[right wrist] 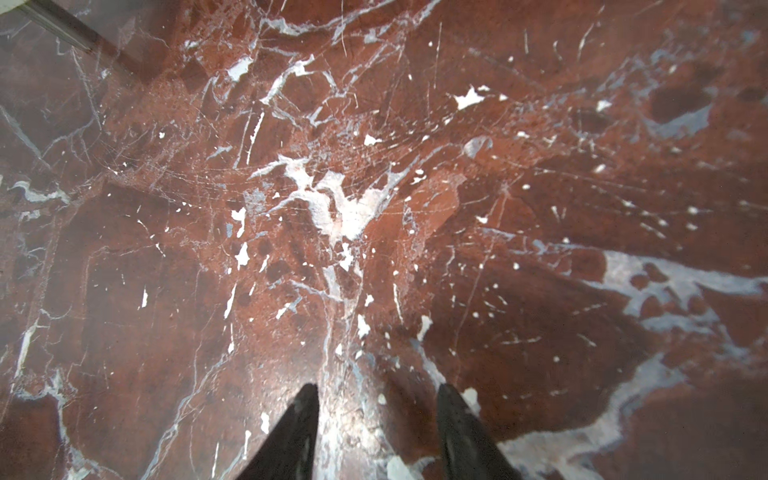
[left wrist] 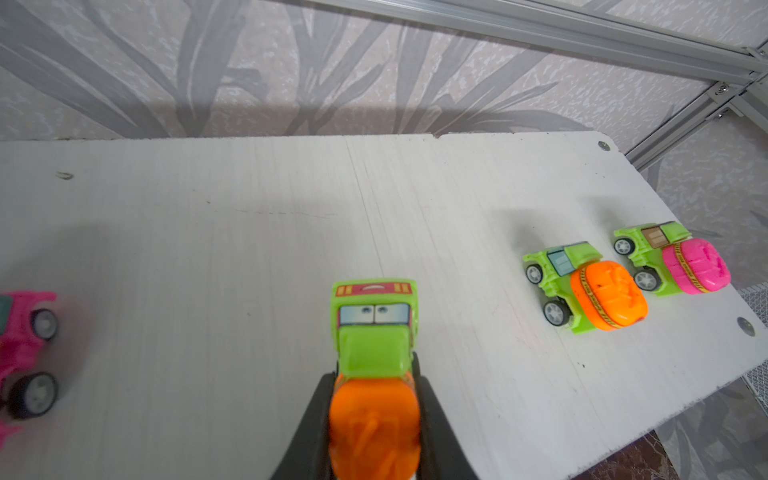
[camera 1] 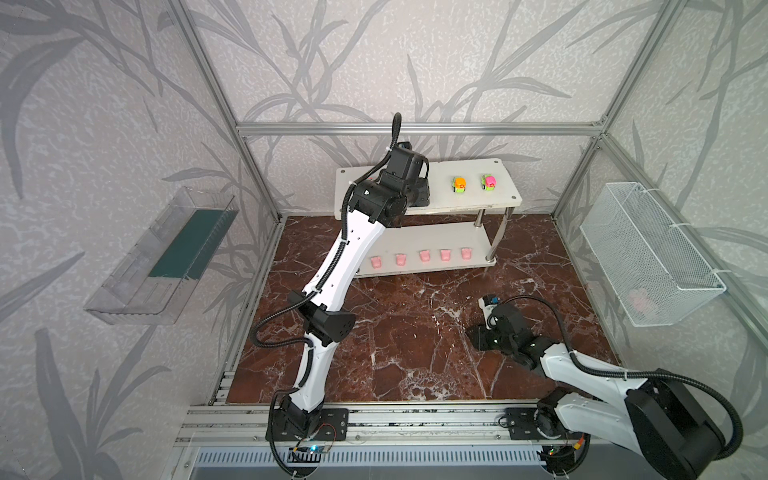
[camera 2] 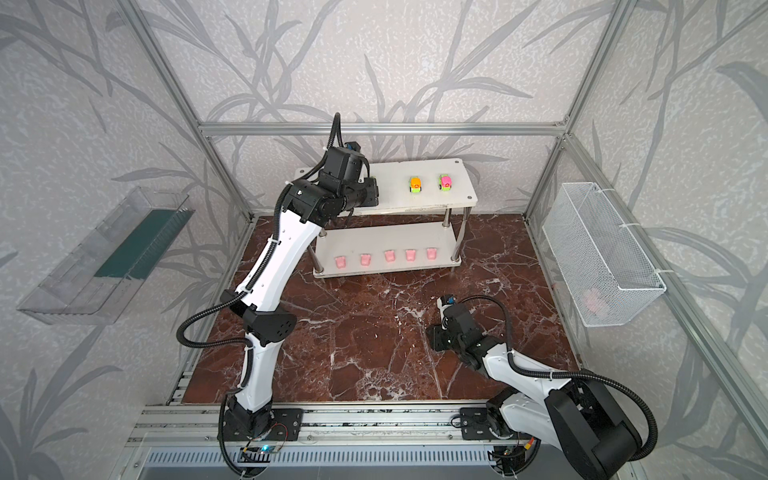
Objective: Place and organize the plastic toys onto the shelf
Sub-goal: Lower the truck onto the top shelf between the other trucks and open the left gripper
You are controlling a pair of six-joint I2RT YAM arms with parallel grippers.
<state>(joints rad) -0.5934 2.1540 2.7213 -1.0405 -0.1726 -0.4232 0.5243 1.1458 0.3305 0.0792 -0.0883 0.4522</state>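
Left gripper [left wrist: 374,376] clamped on 4th car [left wrist: 374,345] over shelf [left wrist: 249,208].
3 cars [left wrist: 582,286] parked, 5 cups [camera 1: 424,255] lined below; right gripper [right wrist: 376,390] apart, empty.

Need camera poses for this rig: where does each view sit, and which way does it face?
Both top views: high at the front, looking down and back at the shelf and marble table; both arms show.
Left wrist: behind the left gripper, looking across the shelf's top tier; jaws shut on the held car.
Right wrist: above the right gripper, facing the marble table; open jaws show.
Shared: parked orange car and parked pink car appear in left wrist and both top views.
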